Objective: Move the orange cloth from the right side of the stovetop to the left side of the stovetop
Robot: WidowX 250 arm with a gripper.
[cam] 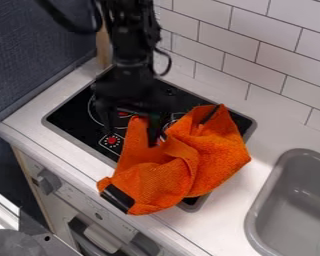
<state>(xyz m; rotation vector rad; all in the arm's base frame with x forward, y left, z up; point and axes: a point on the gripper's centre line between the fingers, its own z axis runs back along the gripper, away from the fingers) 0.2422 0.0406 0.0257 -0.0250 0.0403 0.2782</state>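
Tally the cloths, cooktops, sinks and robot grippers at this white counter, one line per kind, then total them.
Orange woven cloth with black patches: 1
Black flat cooktop with a grey rim: 1
Grey rounded-corner sink: 1
Black two-finger robot gripper: 1
Total: 4

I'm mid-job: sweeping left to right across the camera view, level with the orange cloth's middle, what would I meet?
Dark blue wall → grey knob on the white stove front → orange cloth → grey sink.
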